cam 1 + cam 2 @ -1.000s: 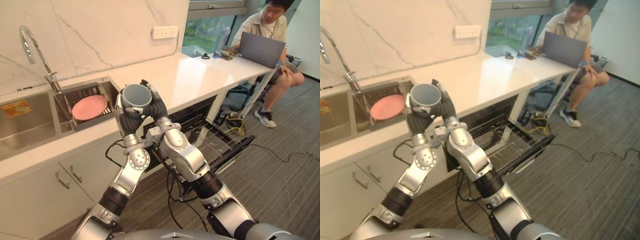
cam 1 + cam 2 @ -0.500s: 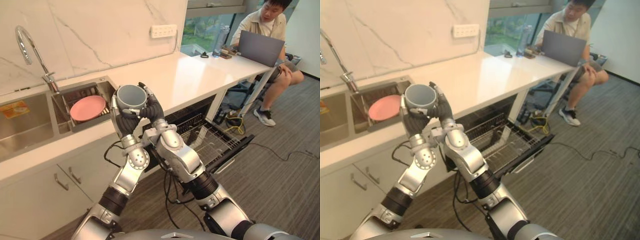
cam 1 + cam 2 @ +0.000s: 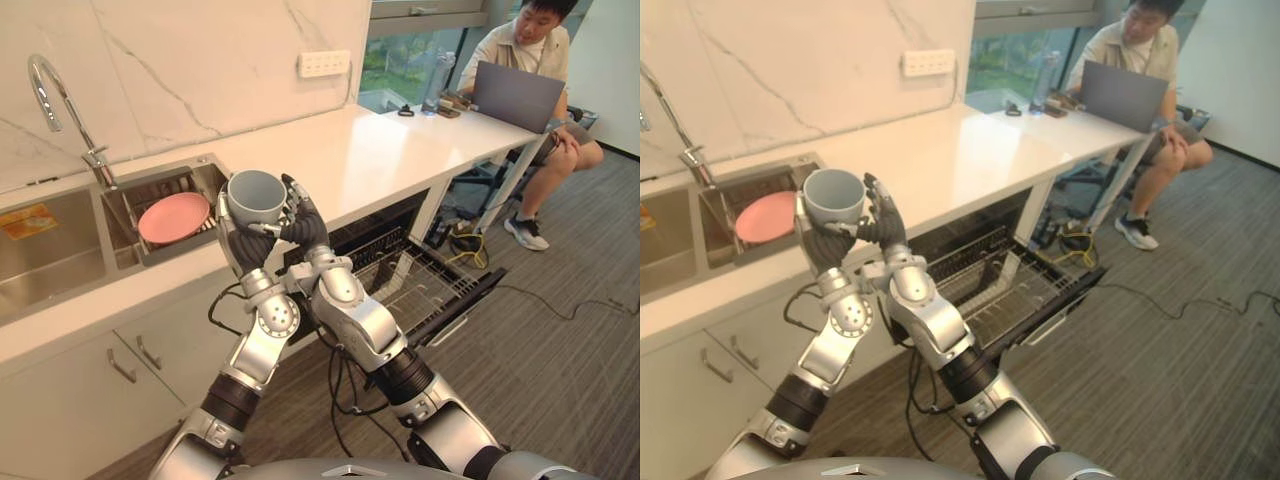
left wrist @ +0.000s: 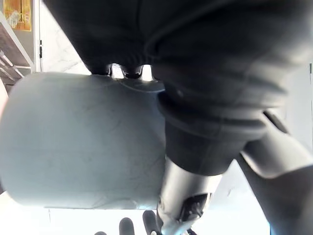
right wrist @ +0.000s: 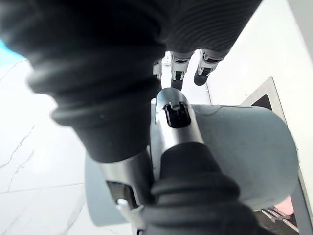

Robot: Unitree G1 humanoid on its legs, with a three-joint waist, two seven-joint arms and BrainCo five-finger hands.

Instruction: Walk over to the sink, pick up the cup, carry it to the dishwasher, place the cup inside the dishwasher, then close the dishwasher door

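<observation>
The grey cup point(image 3: 257, 197) was held upright, mouth up, above the front edge of the white counter point(image 3: 370, 150), between both hands. The left hand point(image 3: 240, 245) was curled round its lower body. The right hand point(image 3: 303, 226) was open at its side. The dishwasher door point(image 3: 462, 300) stood open below the counter with the wire rack point(image 3: 405, 275) pulled out. A pink plate point(image 3: 174, 217) lay in the sink point(image 3: 50, 262).

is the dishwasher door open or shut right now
Open: the dishwasher door is folded down flat and the wire rack is slid out over it, below the counter.
</observation>
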